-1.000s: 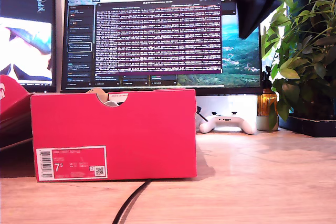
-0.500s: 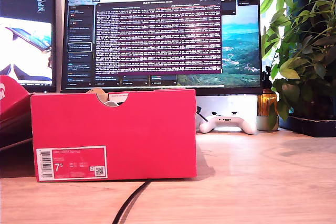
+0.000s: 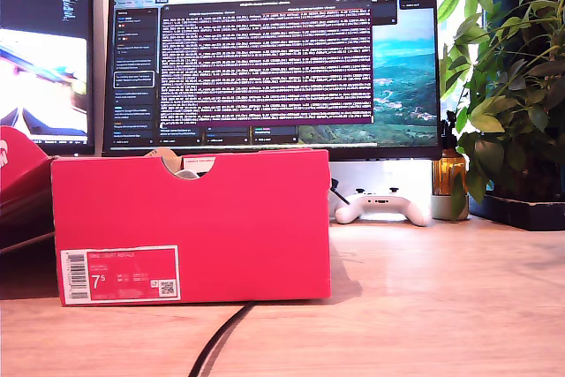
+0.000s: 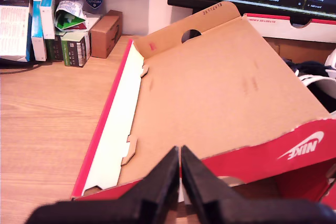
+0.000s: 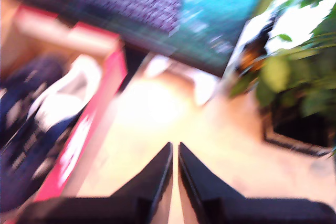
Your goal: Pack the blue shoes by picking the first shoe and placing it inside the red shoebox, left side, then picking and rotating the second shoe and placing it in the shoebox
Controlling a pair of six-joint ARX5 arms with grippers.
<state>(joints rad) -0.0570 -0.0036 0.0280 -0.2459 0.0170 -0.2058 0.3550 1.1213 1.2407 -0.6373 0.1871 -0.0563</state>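
A pale wooden desk (image 3: 424, 306) under a wide monitor (image 3: 274, 55) formed the setting, with a leafy plant (image 3: 512, 86) at the exterior view's right. Nearest the first gripper (image 4: 180, 163), whose jaws were seen pressed together on nothing, the red shoebox's opened lid (image 4: 220, 93) lay just ahead, its brown inner face turned up; a little dark shoe and white sole showed just past the lid's far side. The second gripper (image 5: 174, 158) was likewise closed and empty, held over bare desk, with the red shoebox (image 5: 84, 140) off to one side and the blue shoes (image 5: 37, 119) seen, through heavy blur, lying inside it. Farther off, a white game controller (image 3: 381, 206) rested below the monitor. Both shoes were judged to be boxed, so the placing step appeared complete; what remained was judged to be clearing the arms away, perhaps closing the lid.
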